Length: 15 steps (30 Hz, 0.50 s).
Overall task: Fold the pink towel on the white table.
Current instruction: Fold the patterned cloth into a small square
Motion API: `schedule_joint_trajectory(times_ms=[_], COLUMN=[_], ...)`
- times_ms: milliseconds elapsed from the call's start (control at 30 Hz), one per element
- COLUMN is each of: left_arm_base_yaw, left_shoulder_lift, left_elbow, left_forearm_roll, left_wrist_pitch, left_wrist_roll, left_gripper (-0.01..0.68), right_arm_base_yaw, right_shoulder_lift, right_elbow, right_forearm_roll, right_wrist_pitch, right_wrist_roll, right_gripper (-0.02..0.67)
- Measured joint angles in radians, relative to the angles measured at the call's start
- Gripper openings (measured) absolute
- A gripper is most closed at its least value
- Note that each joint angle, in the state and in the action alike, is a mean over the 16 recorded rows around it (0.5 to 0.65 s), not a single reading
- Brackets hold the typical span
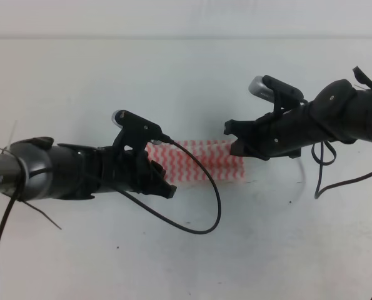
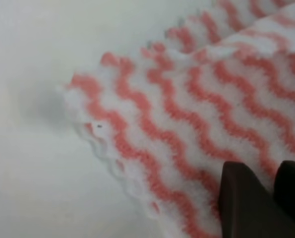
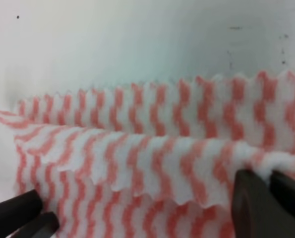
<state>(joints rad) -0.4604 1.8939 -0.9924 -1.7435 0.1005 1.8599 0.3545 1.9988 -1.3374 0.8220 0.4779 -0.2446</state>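
Pink towel (image 1: pixel 201 161): thin, limp, light; best gripped at edge corners. Left fingers (image 2: pixel 246 208) and right fingers (image 3: pixel 251 198) pinching cloth.

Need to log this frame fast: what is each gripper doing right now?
Left gripper: shut on the pink towel, at its left end.
Right gripper: shut on the pink towel, at its right end.

Dark fingers (image 3: pixel 256 198) pinch the folded pink towel (image 3: pixel 152 163).
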Motion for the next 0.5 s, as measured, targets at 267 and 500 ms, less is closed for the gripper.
schedule_joint_trajectory(times_ms=[267,500], left_arm_base_yaw=[-0.001,-0.001], left_shoulder_lift=[0.012,0.013], left_elbow=[-0.001,-0.001], left_forearm_roll=[0.0,0.0], left_wrist_pitch=[-0.007,-0.008], left_wrist_roll=[0.001,0.001], left_gripper=[0.135,0.131], right_arm_base_yaw=[0.0,0.0], right_shoulder_lift=[0.0,0.002], right_elbow=[0.0,0.0], right_forearm_roll=[0.0,0.0], right_wrist_pitch=[-0.005,-0.019], right_wrist_roll=[0.0,-0.001], right_gripper=[-0.014,-0.014])
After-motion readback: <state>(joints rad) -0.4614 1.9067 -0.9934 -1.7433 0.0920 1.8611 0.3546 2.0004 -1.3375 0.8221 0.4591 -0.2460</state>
